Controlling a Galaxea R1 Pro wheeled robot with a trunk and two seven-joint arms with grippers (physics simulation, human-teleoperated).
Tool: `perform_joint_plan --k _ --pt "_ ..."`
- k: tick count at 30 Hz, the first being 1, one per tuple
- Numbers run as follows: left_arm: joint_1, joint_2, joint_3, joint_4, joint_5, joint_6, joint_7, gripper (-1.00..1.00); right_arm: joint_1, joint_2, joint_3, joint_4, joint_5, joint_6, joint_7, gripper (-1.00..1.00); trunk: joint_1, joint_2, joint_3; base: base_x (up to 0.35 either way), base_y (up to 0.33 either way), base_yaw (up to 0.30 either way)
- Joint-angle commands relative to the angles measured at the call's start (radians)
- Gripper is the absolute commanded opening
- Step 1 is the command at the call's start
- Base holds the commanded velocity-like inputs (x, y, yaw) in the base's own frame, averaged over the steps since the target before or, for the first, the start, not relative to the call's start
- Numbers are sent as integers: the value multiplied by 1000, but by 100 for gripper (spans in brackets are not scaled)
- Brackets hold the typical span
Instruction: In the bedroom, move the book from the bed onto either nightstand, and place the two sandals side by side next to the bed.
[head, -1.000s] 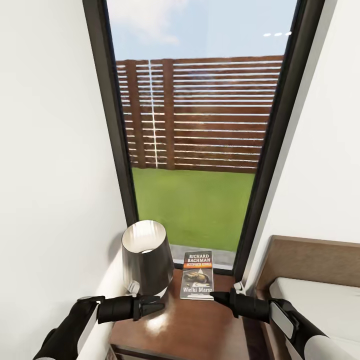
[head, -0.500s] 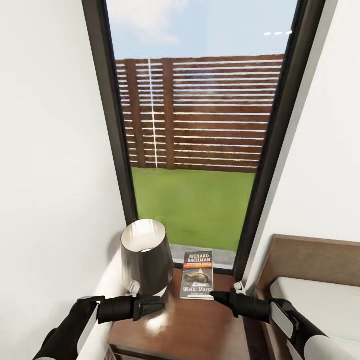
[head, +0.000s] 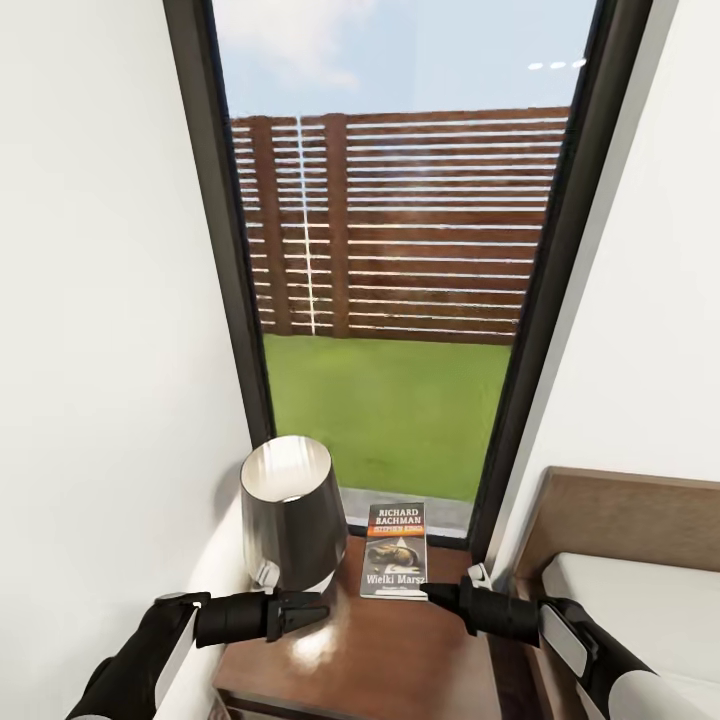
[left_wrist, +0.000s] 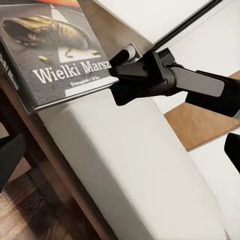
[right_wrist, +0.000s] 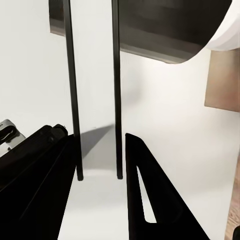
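I see the book (head: 396, 550) held in the right gripper above the nightstand (head: 380, 650), beside the lamp (head: 290, 515) (cover up). Right gripper (head: 432, 592) jaws closed on the book's near corner. Left gripper (head: 318, 608): can't tell its jaws.

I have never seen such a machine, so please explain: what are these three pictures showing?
It is a simulated robot with two arms, each ending in a two-finger gripper. The large picture comes from a camera on its head; the other two come from cameras near each gripper. A nightstand by the window bears a lamp, and a book is held in the air above it. The left gripper is near the lamp, the right gripper at the book's corner. The left looks open; the right holds the book. The bed is beside it.
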Motion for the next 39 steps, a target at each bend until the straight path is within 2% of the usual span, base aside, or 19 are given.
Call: perform_joint_plan --k 1,39 --pt "0 0 0 0 2 11 -3 100 -1 -1 5 0 -9 6 0 -100 4 -8 -5 0 0 0" --pt "-1 2 5 4 0 9 2 100 -1 -2 0 0 -9 6 0 -100 150 -274 -124 0 0 0"
